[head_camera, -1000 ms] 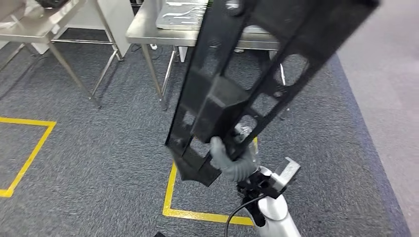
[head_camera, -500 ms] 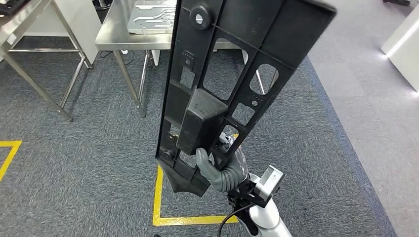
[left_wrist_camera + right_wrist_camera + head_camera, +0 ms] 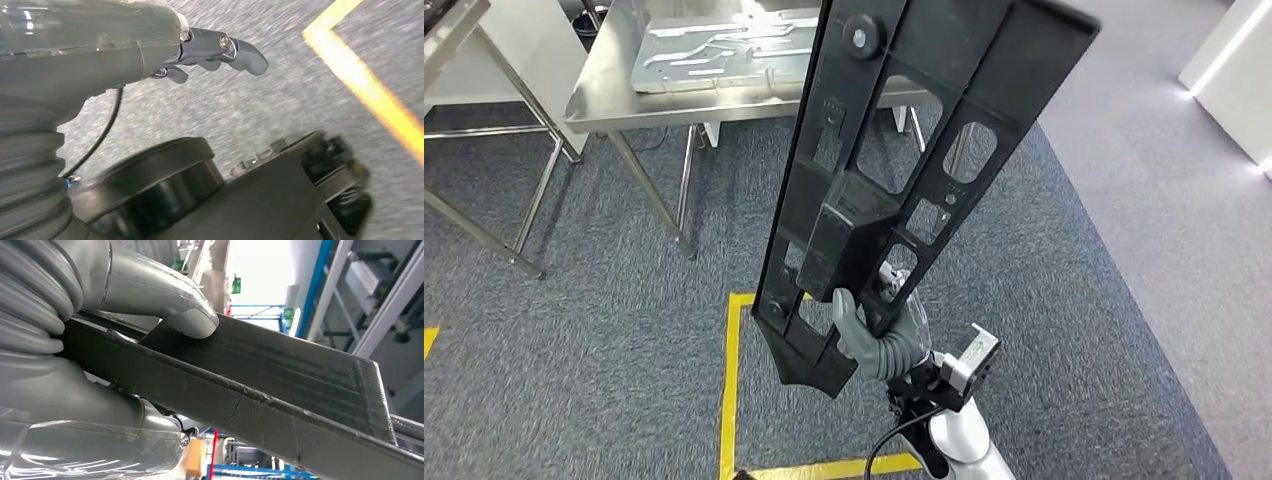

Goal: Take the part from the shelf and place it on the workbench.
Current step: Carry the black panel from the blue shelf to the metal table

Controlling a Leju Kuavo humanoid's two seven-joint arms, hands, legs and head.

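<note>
The part (image 3: pixel 904 170) is a long black plastic frame with several cut-outs and a boxy block near its middle. My right hand (image 3: pixel 879 335) grips it near its lower end and holds it nearly upright over the carpet, its top leaning toward the steel workbench (image 3: pixel 604 95). In the right wrist view the thumb (image 3: pixel 185 315) presses on the part's flat face (image 3: pixel 300 375) while the hand (image 3: pixel 75 385) wraps its edge. My left hand (image 3: pixel 220 47) hangs over the grey carpet, its fingers slightly bent and holding nothing.
Silver stamped metal plates (image 3: pixel 714 50) lie on the workbench. A second steel table (image 3: pixel 454 30) stands at the far left. Yellow floor tape (image 3: pixel 729 390) marks a box on the carpet below the part. A white unit (image 3: pixel 1234 70) stands at the right.
The camera has turned, so the workbench now lies further left and lower in the picture. The part stays in my right hand and stands more upright than a second ago.
</note>
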